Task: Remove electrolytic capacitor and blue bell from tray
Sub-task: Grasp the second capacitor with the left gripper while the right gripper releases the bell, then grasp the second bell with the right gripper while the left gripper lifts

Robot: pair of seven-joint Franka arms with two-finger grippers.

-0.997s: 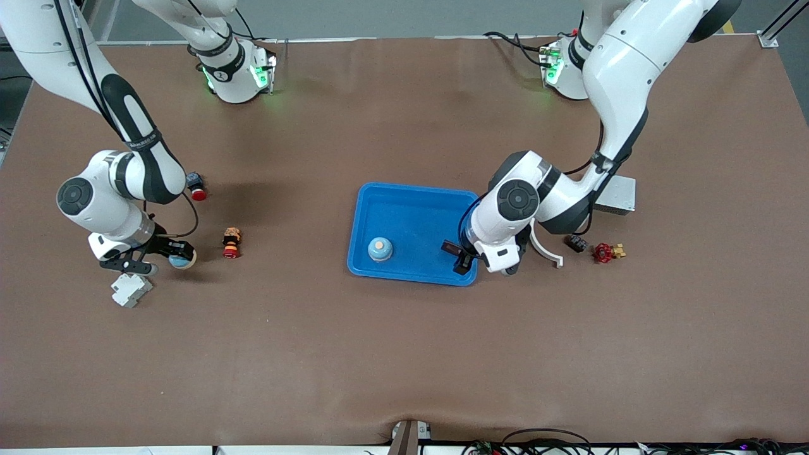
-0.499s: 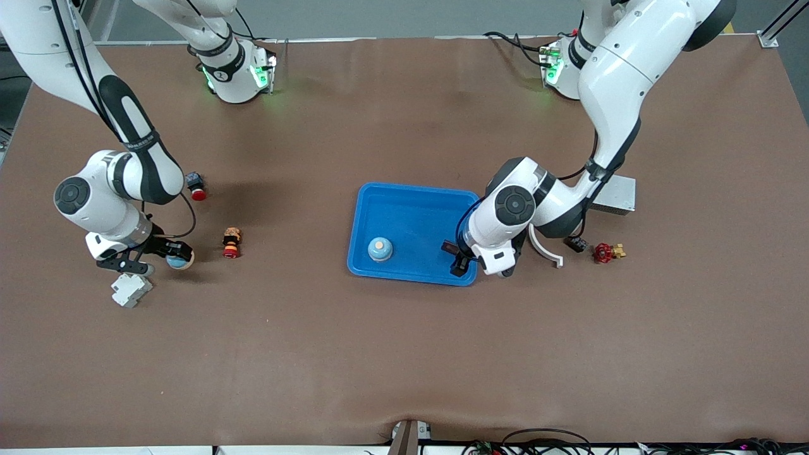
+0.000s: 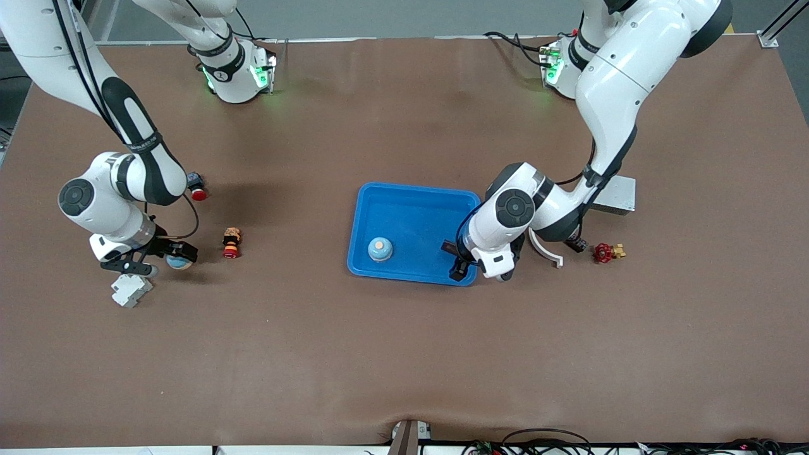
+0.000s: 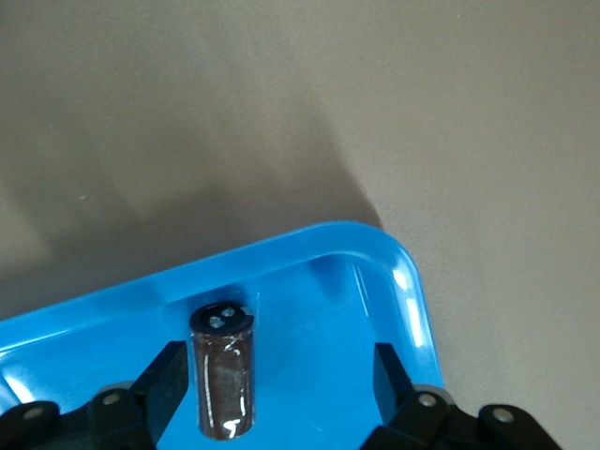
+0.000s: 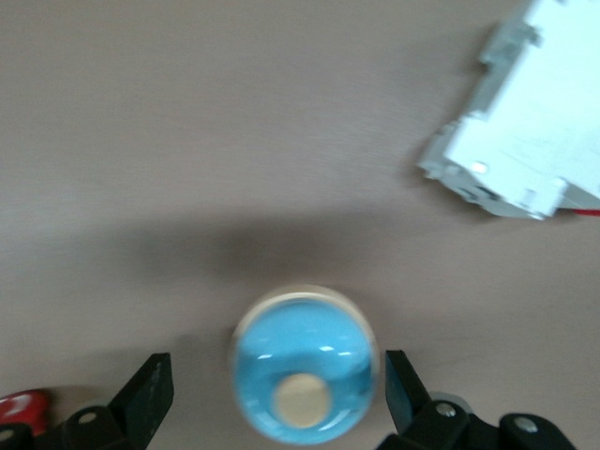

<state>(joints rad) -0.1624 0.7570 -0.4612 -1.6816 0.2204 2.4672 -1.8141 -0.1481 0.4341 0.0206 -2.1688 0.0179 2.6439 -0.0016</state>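
Front view: where the brown bench [image 3: 404, 354] is seen from above, a blue rectangular plastic tray [image 3: 414, 199] sits near its middle.
Bell in tray: a light-blue domed bell with a tan button [image 3: 380, 249] stands inside the tray, near the edge closer to the camera.
Left gripper [image 3: 460, 258]: low over the tray's corner toward the left arm's end, closer to the camera.
Right gripper [image 3: 165, 257]: low at the right arm's end of the bench, around a second light-blue domed bell [image 3: 179, 261].
White plastic block [image 3: 131, 290]: on the bench just beside the right gripper, nearer the camera.
Small red-and-yellow figure [image 3: 231, 242]: on the bench beside the second bell, toward the tray.
Red push button [image 3: 198, 193]: farther from the camera than the figure.
Red valve handle [image 3: 604, 253]: on the bench toward the left arm's end, beside a white curved piece [image 3: 547, 249].

Left wrist view: as the camera looks down between the black fingers [image 4: 167, 384], a dark brown cylindrical capacitor [image 4: 224, 367] lies on its side inside the tray's rounded corner [image 4: 394, 272].
Left fingers: spread wide, one just beside the capacitor, the other well apart from it.

Right wrist view: the second bell [image 5: 304, 367] rests on the bench between the black fingers [image 5: 150, 394].
Right fingers: spread wide, a gap on each side of the bell.
White block [image 5: 525, 141]: near the bell, apart from it.
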